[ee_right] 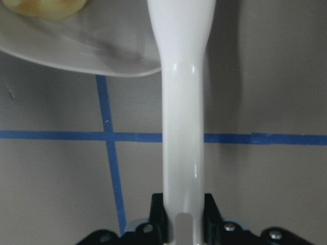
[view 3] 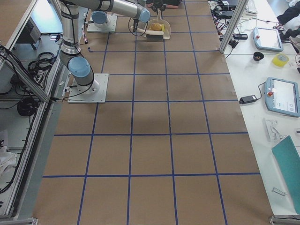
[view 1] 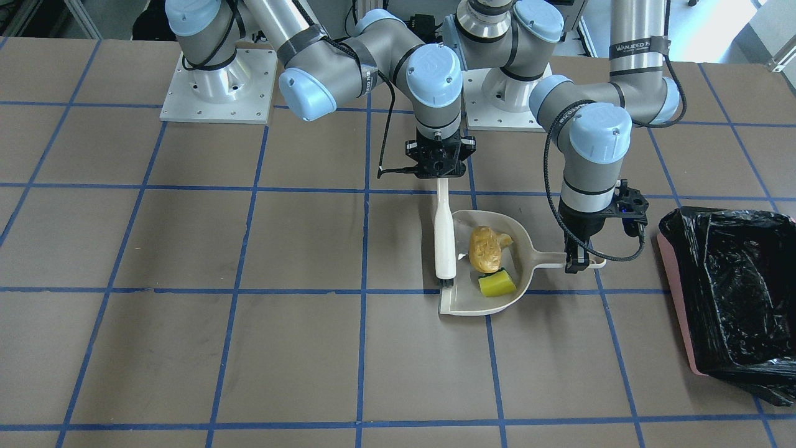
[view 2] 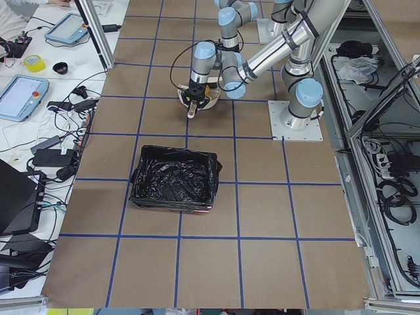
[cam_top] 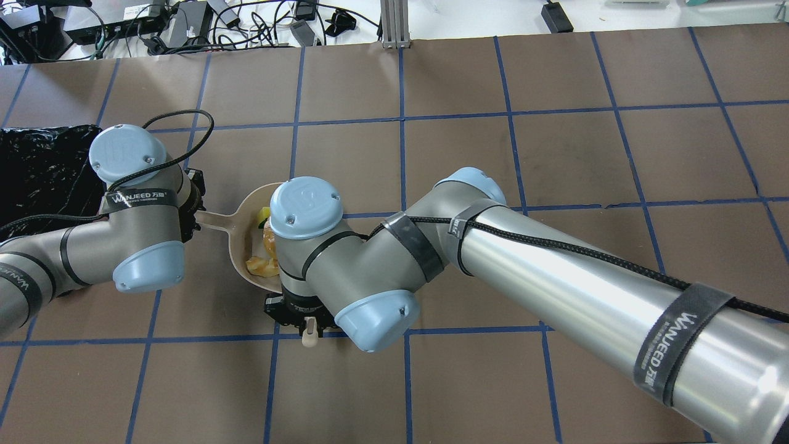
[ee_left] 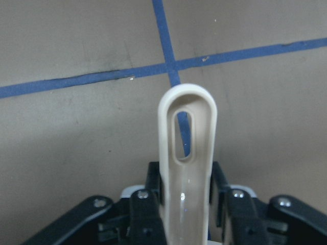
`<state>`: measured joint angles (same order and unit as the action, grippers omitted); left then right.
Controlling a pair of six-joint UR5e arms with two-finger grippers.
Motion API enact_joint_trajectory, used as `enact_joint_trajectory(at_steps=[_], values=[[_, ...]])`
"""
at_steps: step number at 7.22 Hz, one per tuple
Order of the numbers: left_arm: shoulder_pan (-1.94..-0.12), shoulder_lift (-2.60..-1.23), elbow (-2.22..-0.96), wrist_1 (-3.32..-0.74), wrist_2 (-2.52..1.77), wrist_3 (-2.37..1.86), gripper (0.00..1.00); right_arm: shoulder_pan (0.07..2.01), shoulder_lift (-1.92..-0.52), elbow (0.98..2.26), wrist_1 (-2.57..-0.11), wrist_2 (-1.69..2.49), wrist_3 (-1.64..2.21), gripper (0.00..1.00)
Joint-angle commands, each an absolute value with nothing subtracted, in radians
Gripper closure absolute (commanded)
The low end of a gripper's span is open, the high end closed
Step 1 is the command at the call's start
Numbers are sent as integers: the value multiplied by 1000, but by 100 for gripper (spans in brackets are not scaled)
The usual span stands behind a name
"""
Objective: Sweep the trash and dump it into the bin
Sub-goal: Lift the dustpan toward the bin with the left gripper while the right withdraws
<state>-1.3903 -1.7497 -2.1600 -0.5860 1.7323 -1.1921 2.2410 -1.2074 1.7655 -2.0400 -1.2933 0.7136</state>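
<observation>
1 pan point(view 1: 476, 219) holds 3 trash point(view 1: 486, 252) bits; 1 bin point(view 1: 681, 298) well apart, robot's L.
Bun point(view 1: 485, 247), croissant point(cam_top: 262, 266), sponge point(view 1: 497, 284). L gripper point(view 1: 576, 264) clamped on pan handle, R gripper point(view 1: 440, 177) clamped on 1 brush point(view 1: 444, 236). Brown table point(view 1: 186, 249), blue tape grid; lab desks point(view 2: 26, 131) alongside.

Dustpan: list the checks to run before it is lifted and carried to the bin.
1. Left hand shut on the dustpan handle: ok.
2. Right hand shut on the brush handle: ok.
3. Bun, sponge and croissant piece all inside the dustpan: ok.
4. Brush drawn away from the dustpan: not ok, its bristles sit at the open edge.
5. Bin open, on the left arm's side: ok.
</observation>
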Motion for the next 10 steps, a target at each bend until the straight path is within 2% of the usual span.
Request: enact_joint_trajectory(at_steps=[1, 3, 5, 8, 10], values=[[-1387, -1749, -2125, -722, 1657, -1193, 100, 2195, -1256, 1760, -1855, -1356, 690, 100], [-1375, -1749, -2004, -956, 1613, -1181, 100, 2122, -1340, 1752, -1740, -1440, 635, 100], [-1339, -1756, -1822, -1151, 1562, -1178, 100, 1983, -1396, 1753, -1680, -1532, 582, 100], [-1261, -1764, -1630, -1220, 1493, -1164, 100, 1710, -1417, 1770, -1689, -1589, 335, 100], [-1125, -1775, -1528, -1347, 1451, -980, 100, 1544, -1449, 1807, -1738, -1624, 195, 100]])
